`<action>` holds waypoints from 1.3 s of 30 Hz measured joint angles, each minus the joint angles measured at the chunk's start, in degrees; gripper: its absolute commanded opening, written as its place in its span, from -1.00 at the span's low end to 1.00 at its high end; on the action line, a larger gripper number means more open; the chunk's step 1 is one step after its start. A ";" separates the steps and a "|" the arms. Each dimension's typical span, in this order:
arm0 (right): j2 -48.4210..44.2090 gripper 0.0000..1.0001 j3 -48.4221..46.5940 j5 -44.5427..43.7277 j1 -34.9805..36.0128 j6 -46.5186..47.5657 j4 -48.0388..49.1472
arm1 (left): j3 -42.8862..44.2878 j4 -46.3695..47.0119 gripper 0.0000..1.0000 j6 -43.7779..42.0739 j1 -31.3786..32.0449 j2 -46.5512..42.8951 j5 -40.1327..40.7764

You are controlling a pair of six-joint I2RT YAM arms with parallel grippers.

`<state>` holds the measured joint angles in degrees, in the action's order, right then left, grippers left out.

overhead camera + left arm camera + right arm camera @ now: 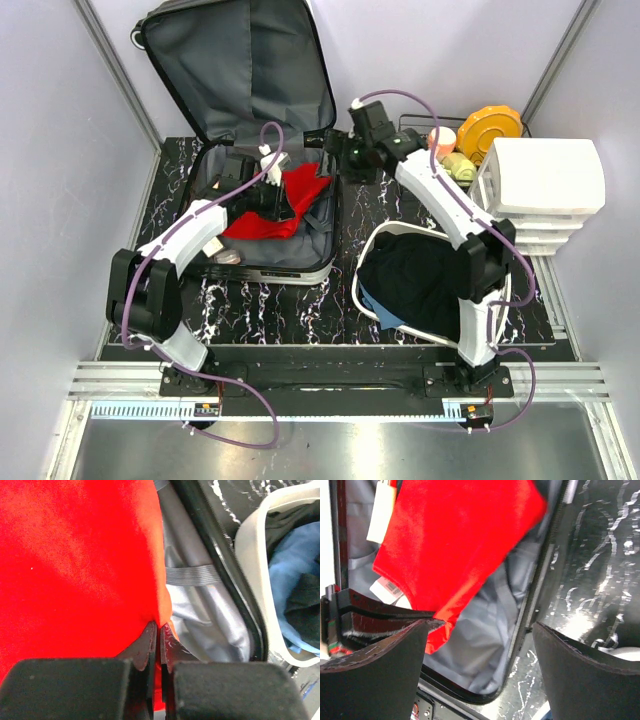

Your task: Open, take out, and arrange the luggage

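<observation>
ok, the luggage is wide open at the back left of the surface. its lid stands up against the rear wall and its base lies flat just in front. black trim runs round both halves, with dark grey fabric lining inside. a pale strip of shell shows along the near side of the base. in my left wrist view the lining looks silvery, and a grey elastic strap crosses it.

a red garment lies heaped in the base. my left hand is down in there, pressed together and pinching the edge of that red cloth right at the fingertips. my right hand hangs over the luggage's right rim, spread wide and holding nothing. between its fingers i see the red garment and grey lining.

labels now: a small white label with dark bars peeks out under the red cloth, its print too small to read.

the surface is black with white marble veining. a white basin sits to the right of the luggage, near my right arm, with dark clothing and a bit of blue cloth in it. further right there's a white drawer organiser, and an orange ridged dish sits behind it. pale walls with metal posts close us in, and a metal rail runs along the near edge.
</observation>
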<state>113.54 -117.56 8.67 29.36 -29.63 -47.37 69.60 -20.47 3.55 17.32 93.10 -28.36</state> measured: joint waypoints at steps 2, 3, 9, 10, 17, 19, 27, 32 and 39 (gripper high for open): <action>2.03 0.93 -1.22 0.02 1.92 -0.72 0.39 | -0.33 0.46 -1.00 0.15 -0.13 -1.29 -1.42; 3.10 0.94 -1.75 0.02 2.73 -1.11 0.59 | -0.39 0.55 -1.00 0.35 -0.20 -1.55 -1.97; 9.81 0.95 -5.90 -0.02 5.53 -2.54 1.18 | -1.22 1.05 -1.00 1.81 -1.29 -1.66 -5.03; 10.82 0.94 -6.69 0.00 5.68 -2.69 1.01 | -1.44 1.27 -1.00 2.14 -1.38 -1.79 -5.42; 13.92 0.94 -8.57 0.00 6.43 -3.96 1.22 | -2.25 2.93 -1.00 4.31 -2.05 -3.50 -6.43; 13.97 0.94 -8.57 0.00 6.60 -4.26 1.22 | -2.25 3.58 -1.00 4.92 -2.05 -3.76 -6.58; 15.74 -1.00 -9.97 0.00 7.17 -4.13 1.49 | -3.37 5.90 -0.54 6.54 -2.05 -4.22 -8.44; 15.93 -1.00 -10.03 0.11 7.08 -1.86 1.11 | -3.48 4.83 0.59 4.92 -2.16 -6.38 -10.93; 12.13 -1.00 -5.84 0.26 6.34 1.77 1.27 | -3.10 1.81 0.80 4.87 -8.37 -10.88 -7.17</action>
<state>125.67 -123.39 8.93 35.70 -27.86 -46.11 66.50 -18.65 8.43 8.95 82.21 -35.53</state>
